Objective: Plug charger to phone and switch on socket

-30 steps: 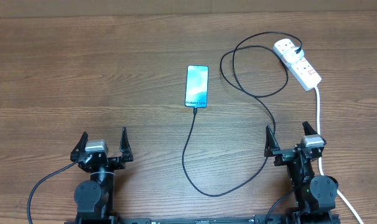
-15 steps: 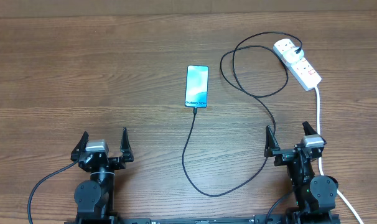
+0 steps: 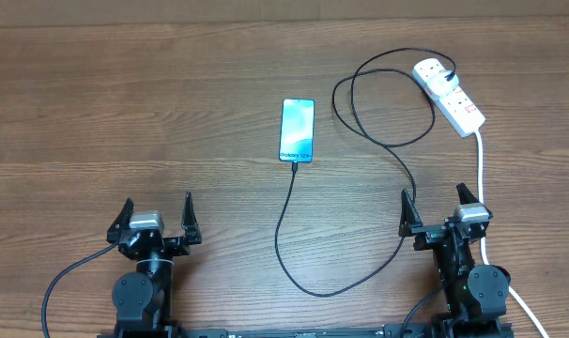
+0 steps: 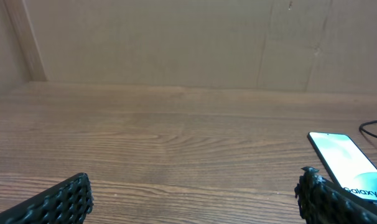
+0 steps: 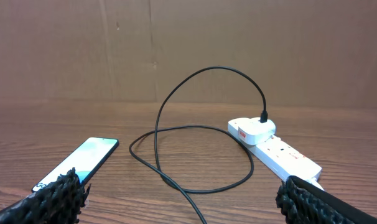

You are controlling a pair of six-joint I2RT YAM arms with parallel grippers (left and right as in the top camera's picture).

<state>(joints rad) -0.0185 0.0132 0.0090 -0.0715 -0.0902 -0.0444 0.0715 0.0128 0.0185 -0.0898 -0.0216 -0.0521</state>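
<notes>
Nearest the base, the left gripper (image 3: pixel 157 216) and right gripper (image 3: pixel 442 209) stand wide open and empty. Farther out, the overhead view shows the charger (image 3: pixel 286 225) entering the phone (image 3: pixel 298 130); both it and the right wrist view show its plug standing in the socket (image 5: pixel 272 149) at the far right.

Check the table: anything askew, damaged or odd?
Nothing stands out. The phone lies flat, screen lit, cable meeting its near edge. The cable loops loosely to the socket. Both grippers are open and apart from everything.
</notes>
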